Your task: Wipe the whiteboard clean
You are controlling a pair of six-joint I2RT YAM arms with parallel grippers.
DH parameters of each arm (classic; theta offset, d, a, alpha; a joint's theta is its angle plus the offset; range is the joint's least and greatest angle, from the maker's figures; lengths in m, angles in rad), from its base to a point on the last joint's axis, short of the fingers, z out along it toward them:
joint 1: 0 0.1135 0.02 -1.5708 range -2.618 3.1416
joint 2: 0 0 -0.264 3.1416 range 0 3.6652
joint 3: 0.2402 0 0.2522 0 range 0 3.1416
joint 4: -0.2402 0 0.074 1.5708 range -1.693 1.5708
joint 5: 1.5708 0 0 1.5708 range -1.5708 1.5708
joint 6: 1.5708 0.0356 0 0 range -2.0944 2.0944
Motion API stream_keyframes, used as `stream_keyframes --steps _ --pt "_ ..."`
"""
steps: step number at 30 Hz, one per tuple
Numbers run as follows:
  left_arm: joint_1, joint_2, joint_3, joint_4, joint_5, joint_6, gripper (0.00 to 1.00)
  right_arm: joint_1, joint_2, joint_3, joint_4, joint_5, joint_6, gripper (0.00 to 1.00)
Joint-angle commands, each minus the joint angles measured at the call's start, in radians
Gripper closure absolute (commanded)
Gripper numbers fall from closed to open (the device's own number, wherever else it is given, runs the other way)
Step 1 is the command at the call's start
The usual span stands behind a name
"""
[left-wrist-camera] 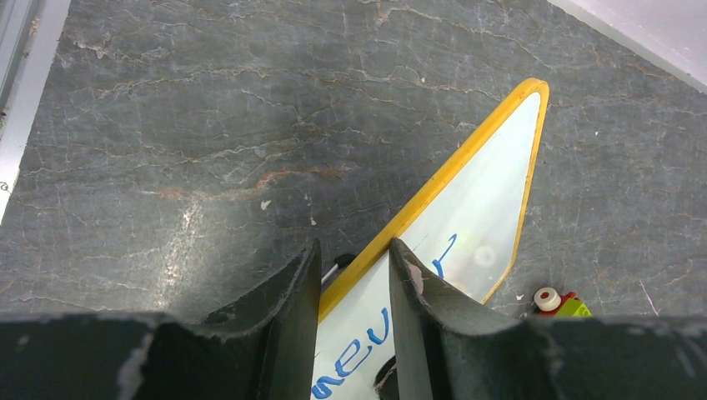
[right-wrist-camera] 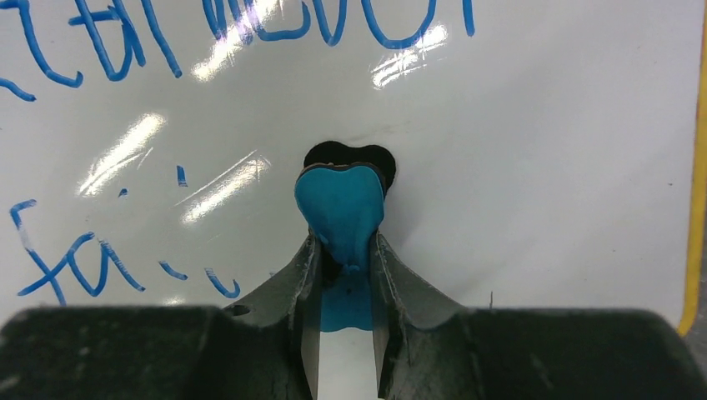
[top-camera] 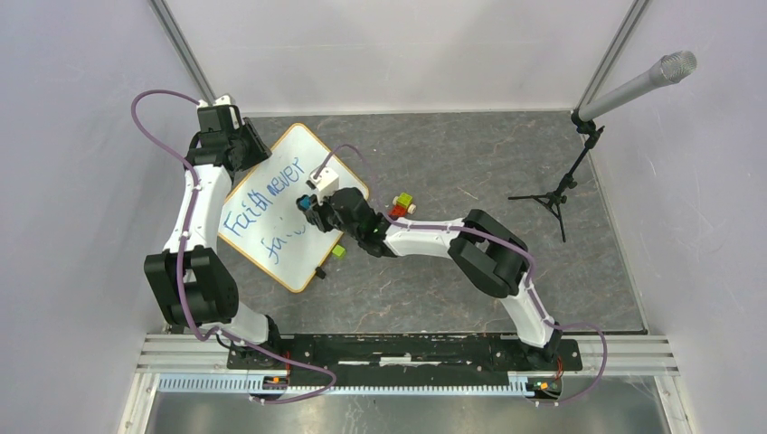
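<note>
The whiteboard [top-camera: 271, 237] lies at an angle on the dark table, with an orange-yellow rim and blue handwriting [top-camera: 262, 203] across it. My left gripper [top-camera: 242, 149] is at the board's far left edge. In the left wrist view its fingers [left-wrist-camera: 283, 317] straddle the yellow rim of the whiteboard [left-wrist-camera: 492, 208], closed in on it. My right gripper [top-camera: 312, 203] is over the middle of the board, shut on a blue eraser [right-wrist-camera: 342, 208]. The eraser's tip presses on the whiteboard [right-wrist-camera: 542, 125], just right of the lower blue letters [right-wrist-camera: 58, 267].
Small red, yellow and green blocks [top-camera: 401, 204] sit just right of the board, and a green one [top-camera: 337, 250] lies by its near edge. A black clip [top-camera: 319, 271] sits on the board's near rim. A microphone on a tripod stand [top-camera: 565, 185] is at the far right.
</note>
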Motion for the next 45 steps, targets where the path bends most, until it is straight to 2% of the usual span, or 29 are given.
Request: stream_keyframes --steps 1,7,13,17,19,27,31,40,45 --pt "-0.008 -0.002 -0.007 -0.020 0.040 -0.056 0.61 0.064 0.039 0.088 -0.100 0.088 -0.106 0.78" --pt "-0.008 -0.001 -0.008 -0.020 0.033 -0.055 0.62 0.149 0.083 0.205 -0.069 0.038 -0.241 0.78" --pt "-0.008 0.006 0.000 -0.030 0.024 -0.048 0.65 0.166 0.143 0.305 -0.083 -0.009 -0.241 0.78" --pt "-0.006 0.004 0.001 -0.031 0.025 -0.049 0.65 0.167 0.107 0.246 -0.041 -0.031 -0.282 0.77" --pt "-0.006 0.002 0.001 -0.030 0.029 -0.052 0.65 0.160 0.085 0.207 -0.023 0.009 -0.279 0.77" --pt "-0.005 0.003 0.000 -0.029 0.033 -0.056 0.67 0.046 0.070 0.163 -0.121 0.090 -0.128 0.77" --pt "-0.005 0.003 0.001 -0.029 0.038 -0.059 0.67 0.011 0.032 0.089 -0.122 0.114 -0.112 0.77" --pt "-0.006 -0.005 -0.003 -0.027 0.042 -0.061 0.67 0.040 0.016 0.057 -0.108 0.099 -0.204 0.77" --pt "-0.005 -0.001 -0.002 -0.028 0.038 -0.058 0.67 0.137 0.021 0.092 -0.052 0.050 -0.396 0.77"
